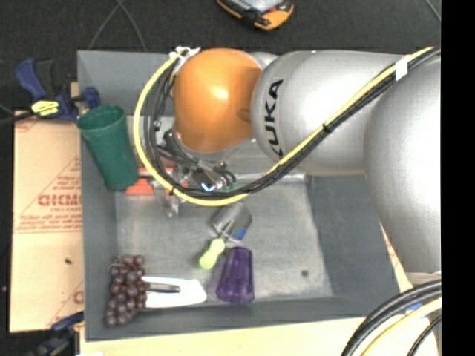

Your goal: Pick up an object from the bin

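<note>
The gripper (194, 184) is in the upper left part of the grey bin (326, 236), below the round orange cover of the wrist. The cover and the cables around it hide most of the gripper, so it cannot be told whether it is open or closed, or whether it has hold of something. The nearest thing is a small orange-red object (139, 188), just to the left of the gripper on the bin floor; it lies against the foot of a dark green plastic cup (110, 147), which leans on the left wall of the bin. Below the gripper, near the middle of the floor, lies a small tool with a yellow-green handle (211, 254) and a metal and blue head. Just beside its handle, lower right, is a purple ribbed cup (236, 274) on its side. In the lower left corner is a bunch of dark toy grapes (125, 289), and a white flat scoop (174, 293) touches it on the right.
</note>
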